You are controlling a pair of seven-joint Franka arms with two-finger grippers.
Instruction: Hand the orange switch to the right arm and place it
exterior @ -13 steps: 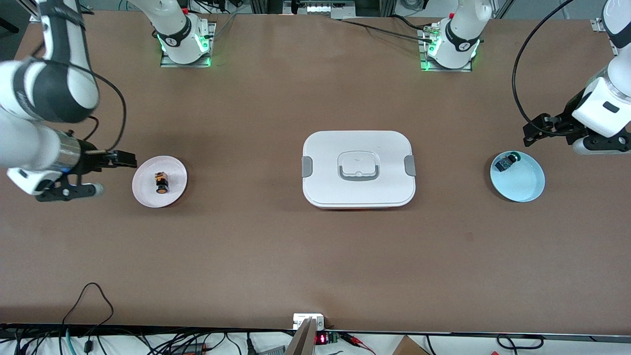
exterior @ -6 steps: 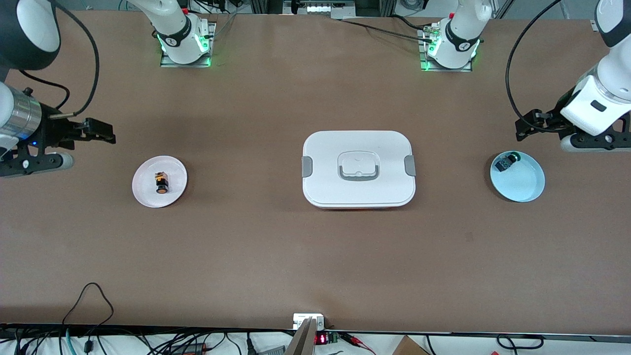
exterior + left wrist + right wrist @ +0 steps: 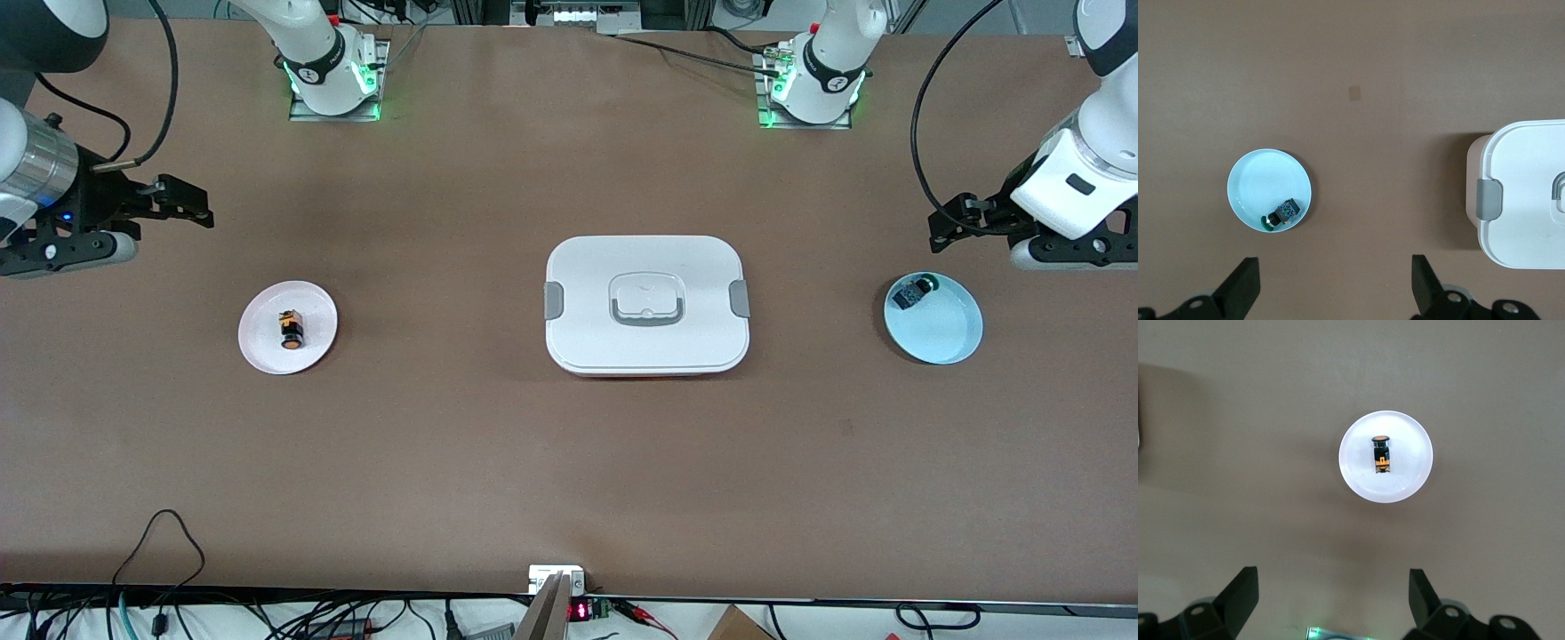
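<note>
The orange switch [image 3: 291, 331] lies on its side on a small white plate [image 3: 262, 345] at the right arm's end of the table. It also shows in the right wrist view [image 3: 1381, 453] on the plate [image 3: 1410, 463]. My right gripper [image 3: 185, 203] is open and empty, up over bare table apart from the plate; in its wrist view [image 3: 1331, 600] the jaws stand wide. My left gripper [image 3: 948, 226] is open and empty over bare table beside the light blue plate [image 3: 944, 334], and its wrist view [image 3: 1335, 288] shows the jaws wide.
A black switch with a green part [image 3: 911, 292] lies on the light blue plate, also in the left wrist view [image 3: 1279, 215] on the plate [image 3: 1258, 181]. A white lidded box [image 3: 646, 338] stands mid-table and shows in the left wrist view [image 3: 1525, 200].
My right gripper has drawn up and away from the white plate, toward the robots' bases. My left gripper has shifted slightly away from the blue plate. The orange switch has not moved.
</note>
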